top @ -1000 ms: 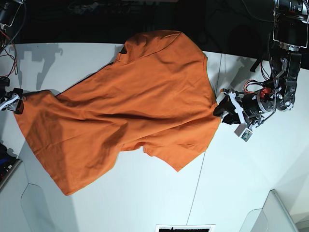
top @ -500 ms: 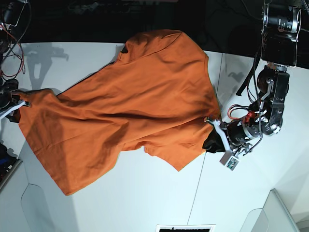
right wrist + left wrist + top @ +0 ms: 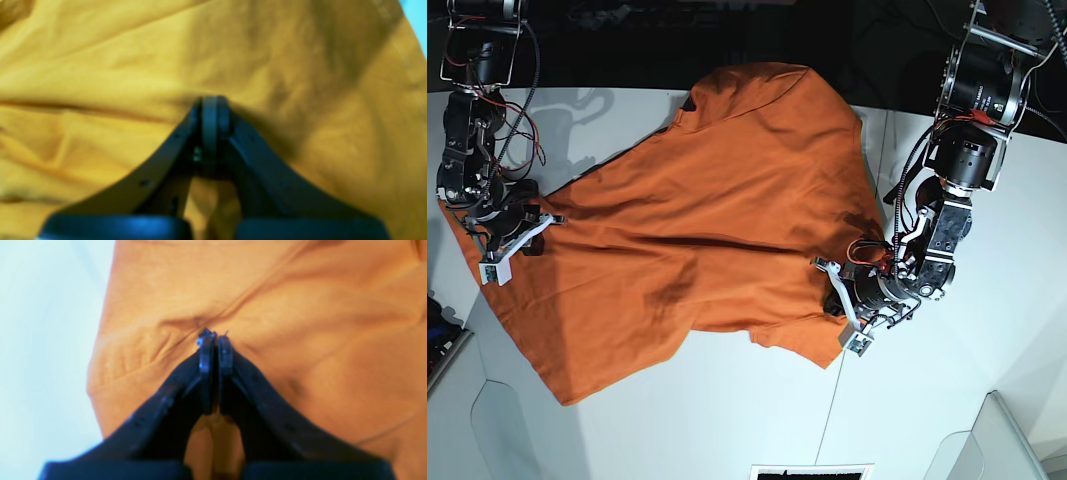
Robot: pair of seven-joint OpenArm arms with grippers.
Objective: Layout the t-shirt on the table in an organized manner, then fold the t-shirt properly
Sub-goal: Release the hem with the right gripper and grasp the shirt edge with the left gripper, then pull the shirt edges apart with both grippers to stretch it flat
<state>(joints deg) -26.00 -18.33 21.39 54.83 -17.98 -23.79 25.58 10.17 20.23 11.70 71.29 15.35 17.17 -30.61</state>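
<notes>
The orange t-shirt (image 3: pixel 707 200) lies spread and wrinkled across the white table (image 3: pixel 727 420), collar toward the far edge. My left gripper (image 3: pixel 832 292) is over the shirt's right side near the sleeve. In the left wrist view it (image 3: pixel 215 336) is shut, with the cloth (image 3: pixel 300 306) puckered at its tips. My right gripper (image 3: pixel 545 222) is on the shirt's left end. In the right wrist view it (image 3: pixel 213 100) is shut, with folds of the shirt (image 3: pixel 100 50) running from its tips.
A thin dark seam line (image 3: pixel 832 400) runs across the table on the right. Grey bin edges sit at the lower left (image 3: pixel 447 400) and lower right (image 3: pixel 997 440) corners. The table's dark far edge lies behind the collar.
Both grippers have moved inward from the shirt's edges onto the cloth. The left gripper went down and left. The lower sleeve has shifted right and toward the front.
</notes>
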